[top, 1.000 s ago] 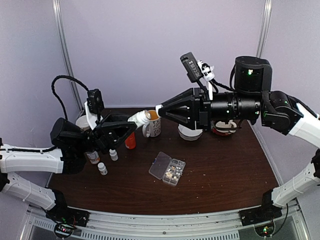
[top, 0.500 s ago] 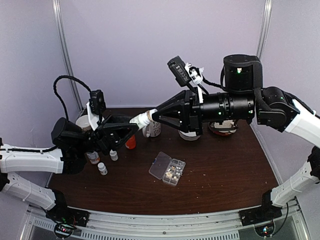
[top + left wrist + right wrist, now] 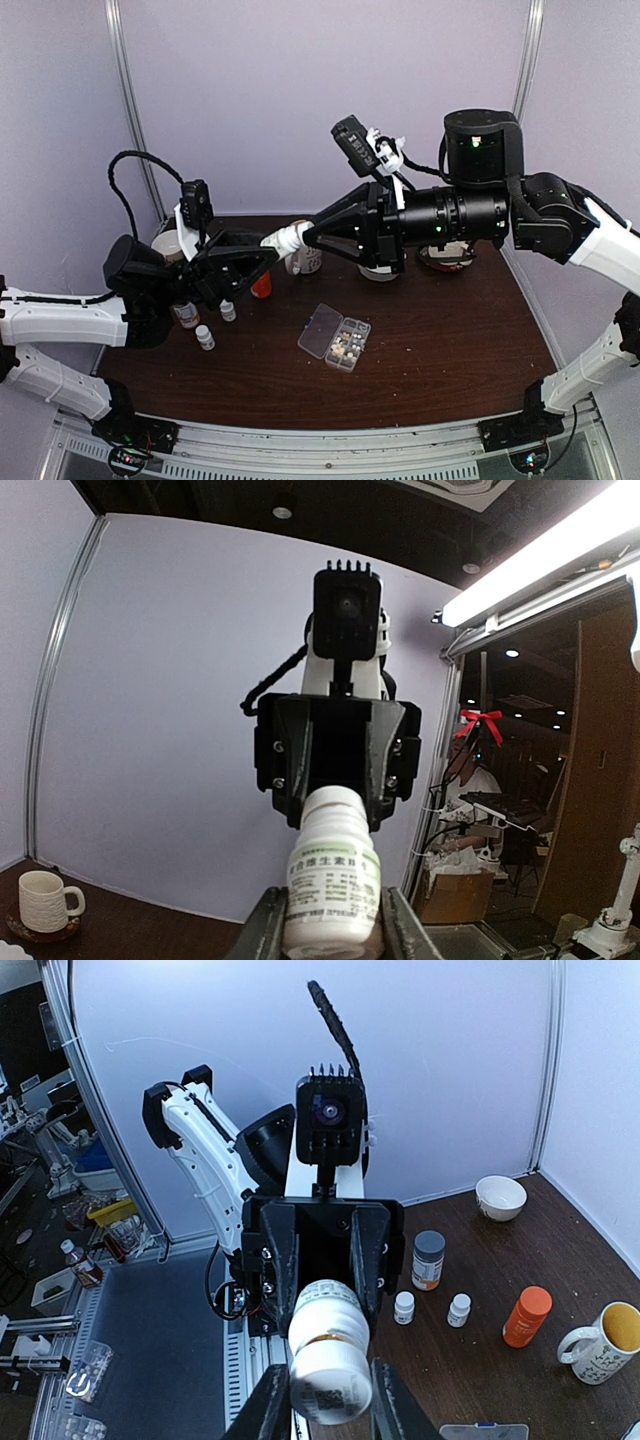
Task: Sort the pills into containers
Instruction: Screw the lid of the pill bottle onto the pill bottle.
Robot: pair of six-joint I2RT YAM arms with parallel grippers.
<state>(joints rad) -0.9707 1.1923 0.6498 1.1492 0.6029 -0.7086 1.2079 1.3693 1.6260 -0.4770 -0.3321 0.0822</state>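
Below the right pincer (image 3: 306, 235), containers (image 3: 348, 342)

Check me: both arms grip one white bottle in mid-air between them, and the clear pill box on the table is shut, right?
Not quite: the pill box lies open, its lid folded out flat beside it, as the top view shows. The rest is right.

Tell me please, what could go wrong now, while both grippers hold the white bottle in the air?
1. The white bottle lies nearly level between the left gripper and the right gripper, not above the organizer box; if it opens, its contents may spill on the table.
2. Below the left arm stand small white bottles; lowering it might topple them.
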